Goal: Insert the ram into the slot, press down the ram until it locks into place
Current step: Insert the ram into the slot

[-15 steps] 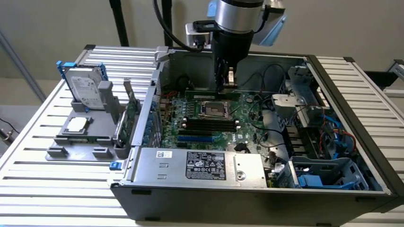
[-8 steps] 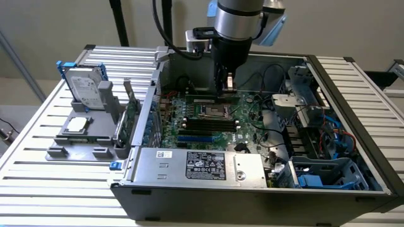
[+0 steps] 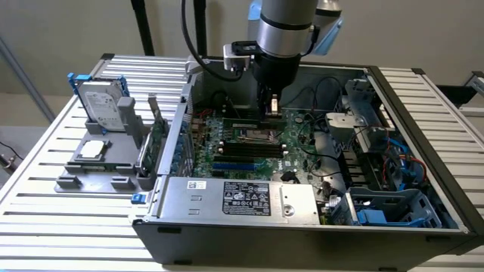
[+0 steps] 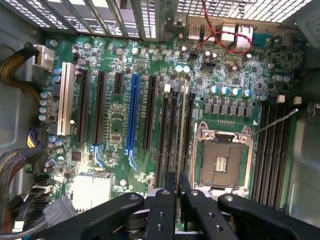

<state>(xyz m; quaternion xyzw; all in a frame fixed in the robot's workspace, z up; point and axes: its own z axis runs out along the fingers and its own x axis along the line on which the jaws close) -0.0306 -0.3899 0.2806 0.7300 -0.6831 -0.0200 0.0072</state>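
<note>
Hovering above the slot (image 4: 172, 125), the ram (image 4: 182, 130) sits pinched edge-on in our nearly closed claw (image 4: 177, 181), beside the processor socket (image 4: 222, 162). We judge it light, stiff and fragile, best held mid-length by its flat faces, off the contacts.

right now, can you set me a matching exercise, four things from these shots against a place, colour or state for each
Things
1 hard drive
2 blue slot
3 cpu socket
4 gripper

Place, colour or state
a long and narrow, on the motherboard
b outside the case, at the exterior view's left
c inside the case, shut on the ram
d square, silvery frame

Pairs: 1-b, 2-a, 3-d, 4-c
</note>
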